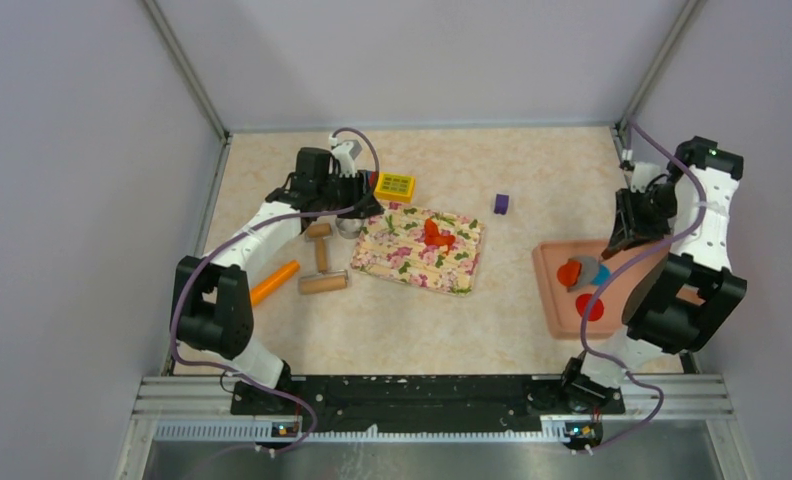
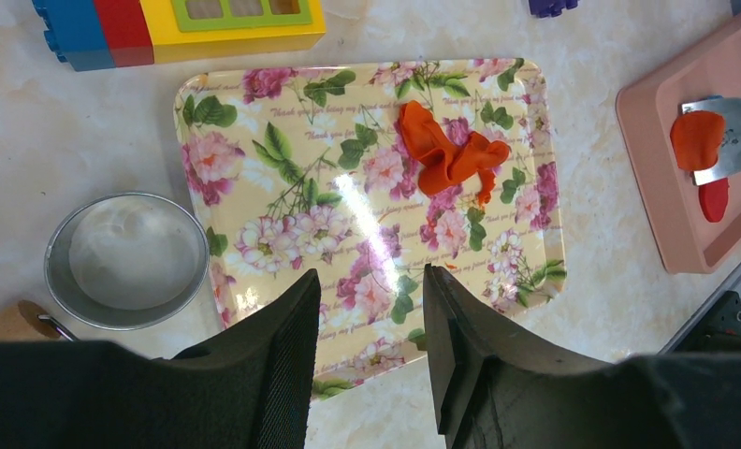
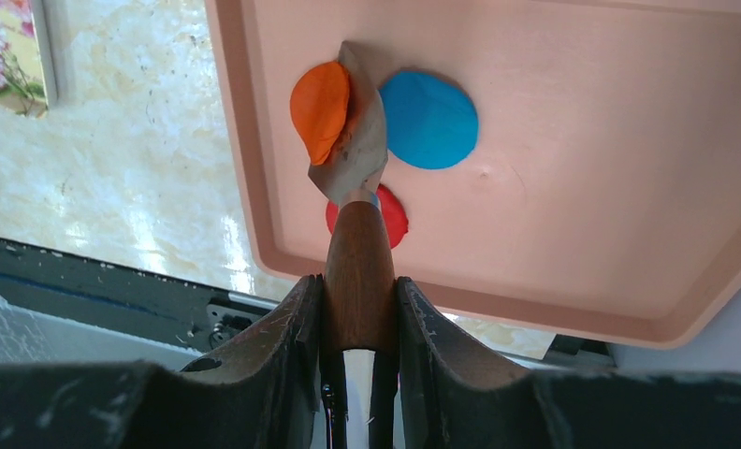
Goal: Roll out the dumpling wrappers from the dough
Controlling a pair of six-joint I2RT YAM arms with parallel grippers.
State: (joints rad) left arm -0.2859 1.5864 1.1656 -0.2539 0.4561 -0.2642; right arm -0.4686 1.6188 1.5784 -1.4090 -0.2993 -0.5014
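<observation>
The dough [image 1: 435, 233] is a crumpled red-orange lump on the floral tray [image 1: 402, 262]; it also shows in the left wrist view [image 2: 446, 154]. My left gripper [image 1: 357, 212] [image 2: 369, 281] is open and empty above the tray's far-left edge, apart from the dough. My right gripper [image 1: 622, 235] [image 3: 358, 285] is shut on the wooden handle of a spatula [image 3: 357, 248]. An orange-red wrapper [image 3: 320, 108] [image 1: 570, 272] lies on the spatula's blade [image 3: 365, 140] over the pink tray [image 3: 582, 187]. A second red wrapper [image 3: 395, 217] [image 1: 589, 307] lies flat in that tray, partly hidden by the handle.
A blue disc [image 3: 429, 119] lies in the pink tray beside the blade. A metal ring [image 2: 126, 260] stands left of the floral tray. A wooden rolling pin [image 1: 322, 283], another wooden piece [image 1: 319, 245], an orange rod [image 1: 274, 282], a yellow block [image 1: 395, 185] and a purple block [image 1: 501, 203] lie about.
</observation>
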